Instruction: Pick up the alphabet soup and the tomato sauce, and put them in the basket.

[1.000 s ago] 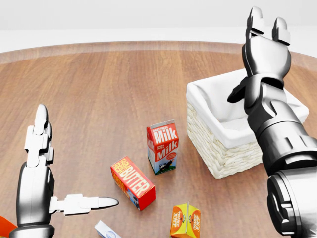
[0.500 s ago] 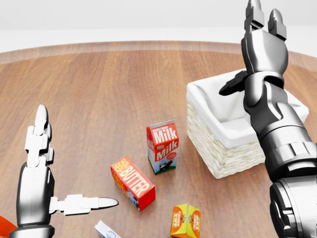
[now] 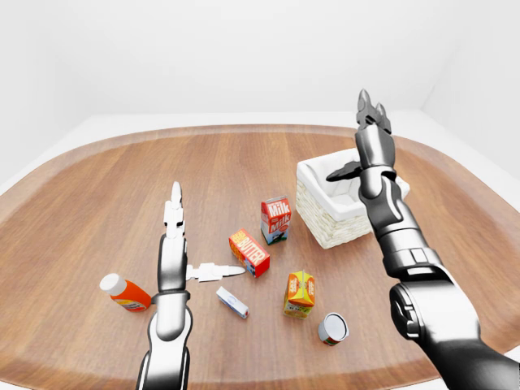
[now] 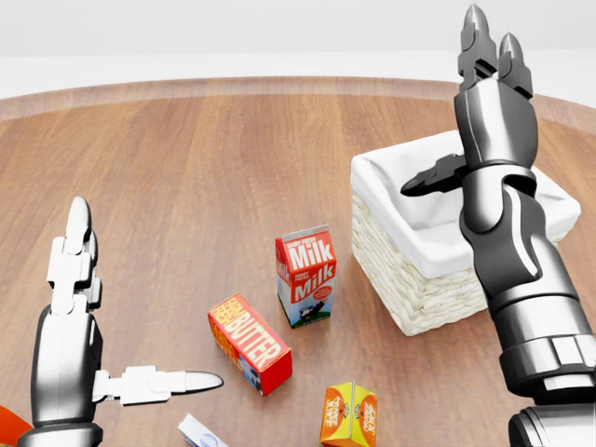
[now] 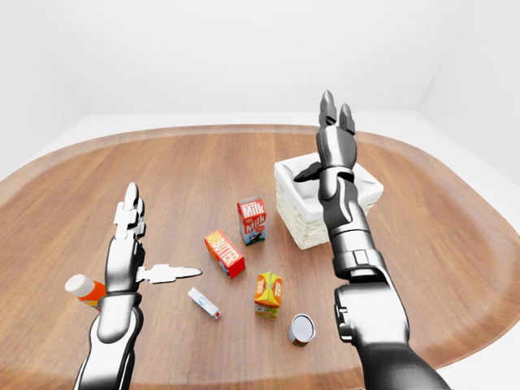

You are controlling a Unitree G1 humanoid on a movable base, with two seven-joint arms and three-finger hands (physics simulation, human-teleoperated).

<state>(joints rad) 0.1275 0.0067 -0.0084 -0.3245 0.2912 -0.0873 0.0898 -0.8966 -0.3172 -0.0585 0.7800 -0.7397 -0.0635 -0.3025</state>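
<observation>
Both the left hand (image 3: 172, 244) and right hand (image 4: 489, 102) are spread open and empty, while the can (image 3: 332, 328) stands upright near the table's lower edge, likely rigid, smooth and rollable, best gripped across its curved wall.

The polished silver-grey metal left hand (image 3: 173, 244) is showing pale, almost white, segmented fingers (image 4: 73, 253) with rounded tips. The darker gunmetal right hand (image 4: 489, 102) is gleaming above a ribbed cylindrical forearm, banded by black joint rings and a bulbous elbow housing.
</observation>
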